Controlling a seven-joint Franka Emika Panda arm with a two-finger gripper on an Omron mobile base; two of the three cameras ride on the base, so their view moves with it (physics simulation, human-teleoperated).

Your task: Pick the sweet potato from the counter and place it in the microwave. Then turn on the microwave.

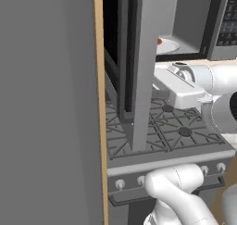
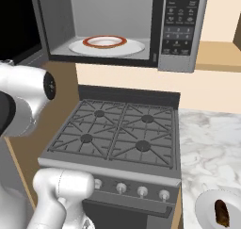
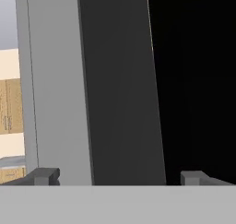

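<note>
Starting at the left: the microwave (image 2: pixel 117 25) hangs above the stove (image 2: pixel 115 134) with its door (image 1: pixel 134 66) swung wide open. In the left base view that door sticks out edge-on over the burners, and the arm's hand sits right behind its edge. In the hand view the gripper (image 3: pixel 117 177) faces the door's grey edge and dark glass up close, with both fingertips (image 3: pixel 45 175) spread far apart at the bottom, both in front of the door. Jaws are pretty much as wide as they go and there's nothing between them that they've got hold of. I can't tell if they actually touch the door.

Inside the microwave's grey cavity there's a white round plate (image 2: pixel 132 48) with an orange-red ring on it. The button panel (image 2: pixel 181 20) is on the right side of the front; there's some pale print on the keys, but it's too small and blurry to read, and I can't make out any brand.

Further right, the marbled counter (image 2: pixel 212 143) starts just beside the stove. The sweet potato (image 2: pixel 221 213) is way down in the bottom right corner of the right base view, a dark brownish lump lying on a small white dish (image 2: pixel 207 209) on the counter. So it's well apart from the gripper, which is up by the door on the opposite side of the stove.
</note>
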